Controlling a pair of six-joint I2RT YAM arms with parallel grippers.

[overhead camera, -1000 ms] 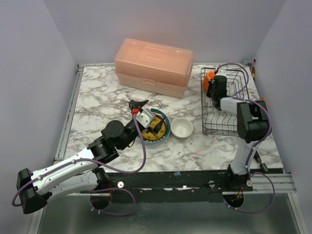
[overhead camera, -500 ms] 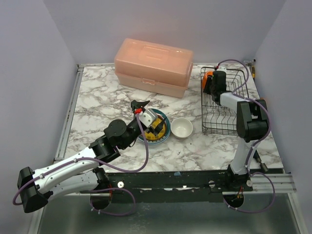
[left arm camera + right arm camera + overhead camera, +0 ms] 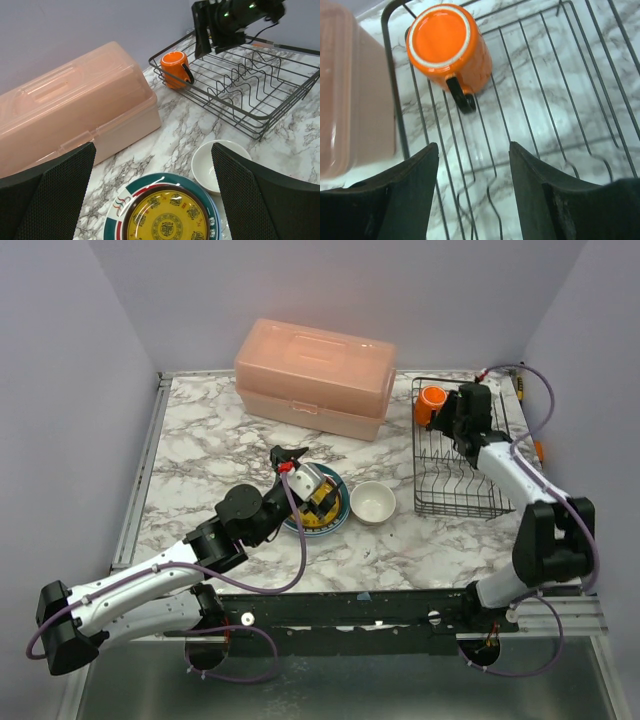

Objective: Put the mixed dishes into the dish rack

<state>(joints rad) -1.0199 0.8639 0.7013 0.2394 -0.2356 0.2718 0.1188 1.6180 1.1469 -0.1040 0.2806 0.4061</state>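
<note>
The orange mug [image 3: 449,42] sits base-up in the far left corner of the dish rack [image 3: 465,465], its handle pointing into the wires. The right end effector [image 3: 472,150] hangs well above the rack floor beside it, jaws parted and holding nothing. The left end effector [image 3: 152,150] is spread wide and empty over the yellow plate [image 3: 167,222], which rests nested on a blue-rimmed plate [image 3: 116,220]. The bowl [image 3: 215,165] stands on the bench [image 3: 200,440] just beside them, and the pink box [image 3: 315,375] lies behind.

Likely trouble on the right: a sideways pull-out could clip the mug's handle or snag a finger on a prong, tipping the mug or dragging the rack. On the left, the flat, glossy plate offers little edge, so closing jaws may skid off it, pick up both plates together, or shove the stack into the bowl
</note>
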